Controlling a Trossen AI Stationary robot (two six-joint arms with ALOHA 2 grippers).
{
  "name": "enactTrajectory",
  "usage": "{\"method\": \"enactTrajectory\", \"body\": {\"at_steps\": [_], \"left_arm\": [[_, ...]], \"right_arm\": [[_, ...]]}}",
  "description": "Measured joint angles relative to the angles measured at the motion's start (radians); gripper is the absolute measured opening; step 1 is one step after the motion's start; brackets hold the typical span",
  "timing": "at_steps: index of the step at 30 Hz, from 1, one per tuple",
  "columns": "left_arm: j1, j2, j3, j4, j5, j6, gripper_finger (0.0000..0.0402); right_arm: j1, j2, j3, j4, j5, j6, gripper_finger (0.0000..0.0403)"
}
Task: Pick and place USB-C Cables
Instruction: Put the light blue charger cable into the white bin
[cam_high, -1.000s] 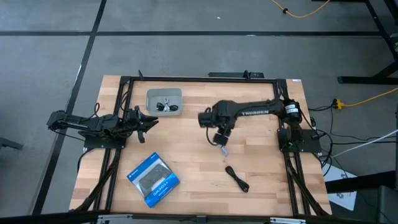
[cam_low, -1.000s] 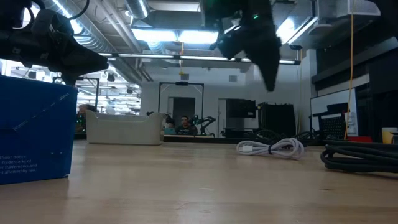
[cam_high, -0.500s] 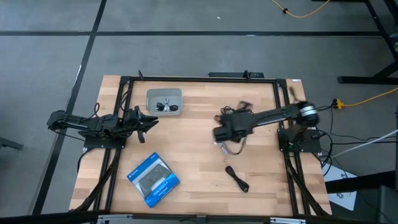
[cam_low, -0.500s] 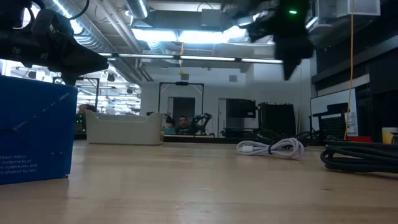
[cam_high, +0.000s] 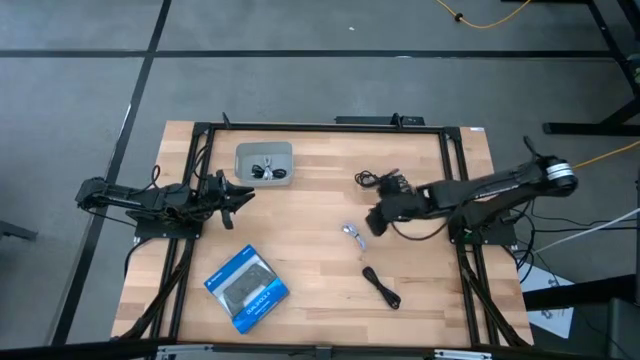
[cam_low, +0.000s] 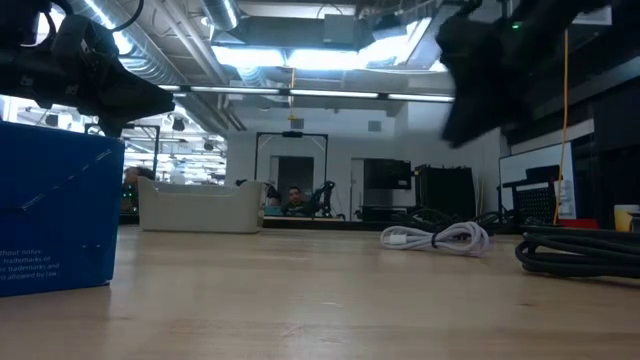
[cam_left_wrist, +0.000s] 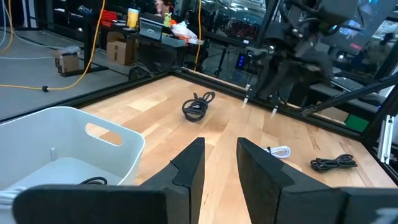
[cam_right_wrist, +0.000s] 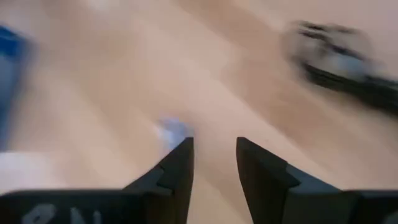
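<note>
One whitish-silver cable (cam_high: 352, 232) lies flat on the wood mid-table, also seen in the low view (cam_low: 435, 238). A stubby black bundle (cam_high: 380, 287) rests nearer the front edge. A thin loose black coil (cam_high: 385, 180) lies farther back. More small cables (cam_high: 265, 172) sit inside the white bin (cam_high: 243, 152). My right gripper (cam_high: 377, 219) hovers just right of the whitish cable, fingers slightly apart (cam_right_wrist: 214, 163), touching nothing. My left gripper (cam_high: 238, 196) waits at the left side, near the bin, fingers narrowly apart (cam_left_wrist: 219, 163).
A blue-and-black flat box (cam_high: 246, 288) lies near the front left and shows large in the low view (cam_low: 55, 215). A black frame (cam_high: 320, 126) borders the tabletop. Bare wood lies between the bin and the whitish cable.
My right gripper has swung from above the whitish cable toward the table's right edge, the arm stretching out low across the right side. The cable stays in place and now lies uncovered to the gripper's left. The left arm has kept still.
</note>
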Motion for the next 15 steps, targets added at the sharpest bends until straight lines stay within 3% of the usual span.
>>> {"method": "enactTrajectory", "body": {"at_steps": [3,7,11,15], "left_arm": [[0.0,0.0,0.0,0.0,0.0,0.0,0.0086],[0.0,0.0,0.0,0.0,-0.001,0.0,0.0086],[0.0,0.0,0.0,0.0,0.0,0.0,0.0086],[0.0,0.0,0.0,0.0,-0.001,0.0,0.0086]], "right_arm": [[0.0,0.042,-0.064,0.32,-0.063,-0.115,0.0124],[0.008,0.128,-0.043,0.487,-0.065,-0.195,0.0124],[0.035,0.241,0.075,0.386,-0.064,-0.21,0.0121],[0.057,0.358,0.246,0.145,-0.027,-0.167,0.0113]]}}
